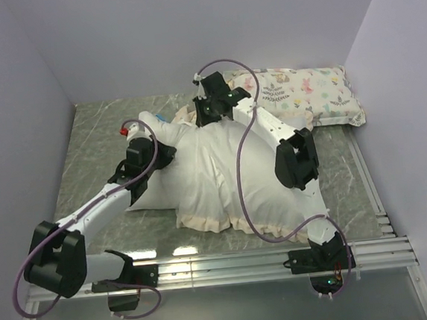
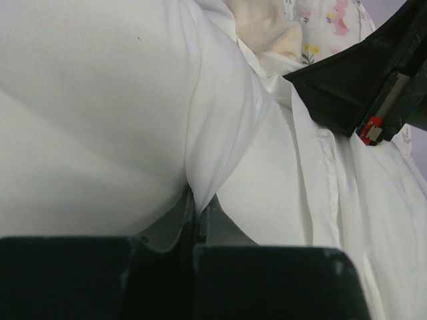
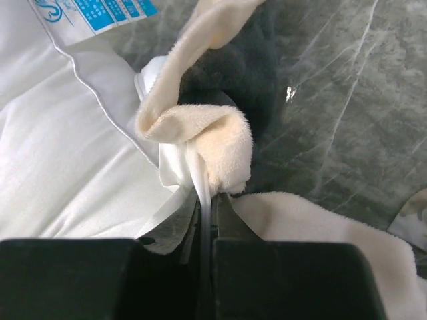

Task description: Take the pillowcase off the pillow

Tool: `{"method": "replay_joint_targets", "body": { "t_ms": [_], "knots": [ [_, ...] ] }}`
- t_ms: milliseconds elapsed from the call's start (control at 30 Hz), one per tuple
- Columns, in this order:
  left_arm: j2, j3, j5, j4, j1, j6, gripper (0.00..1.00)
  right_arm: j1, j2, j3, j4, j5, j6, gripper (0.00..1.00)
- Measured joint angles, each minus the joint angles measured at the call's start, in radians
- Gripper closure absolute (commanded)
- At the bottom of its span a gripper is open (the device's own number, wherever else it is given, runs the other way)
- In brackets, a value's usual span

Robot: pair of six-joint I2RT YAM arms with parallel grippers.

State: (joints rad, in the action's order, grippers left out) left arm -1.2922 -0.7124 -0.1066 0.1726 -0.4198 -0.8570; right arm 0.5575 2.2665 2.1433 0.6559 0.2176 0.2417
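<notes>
The pillowcase (image 1: 238, 180) lies mid-table turned inside out, white side up, with its cream ruffle along the near edge (image 1: 226, 222). The white pillow (image 1: 153, 191) sticks out on its left. My left gripper (image 1: 166, 152) is shut on a fold of the pillow's white fabric (image 2: 220, 133); its fingertips (image 2: 198, 207) pinch that fold. My right gripper (image 1: 202, 118) is at the far end, shut on the pillowcase's edge (image 3: 213, 143), with the white lining and cream ruffle between its jaws (image 3: 212, 200). A dark shadow on the table shows behind it. The pillow's blue label (image 3: 100, 13) lies to the left.
A small animal-print pillow (image 1: 305, 96) lies at the back right against the wall; it also shows in the left wrist view (image 2: 320, 20). The grey marbled table (image 1: 92, 141) is walled at the left, back and right. A metal rail (image 1: 245, 262) runs along the near edge.
</notes>
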Motion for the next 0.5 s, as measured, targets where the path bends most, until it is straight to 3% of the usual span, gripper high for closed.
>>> {"method": "replay_joint_targets", "body": {
  "t_ms": [267,500],
  "knots": [
    [0.098,-0.104,-0.037,-0.164,-0.031,-0.032,0.99,-0.004,-0.048,0.266,0.196,-0.031,0.058,1.00],
    [0.203,-0.119,-0.080,-0.192,-0.071,-0.098,1.00,0.067,-0.431,-0.030,0.097,-0.116,0.052,1.00]
  ]
}}
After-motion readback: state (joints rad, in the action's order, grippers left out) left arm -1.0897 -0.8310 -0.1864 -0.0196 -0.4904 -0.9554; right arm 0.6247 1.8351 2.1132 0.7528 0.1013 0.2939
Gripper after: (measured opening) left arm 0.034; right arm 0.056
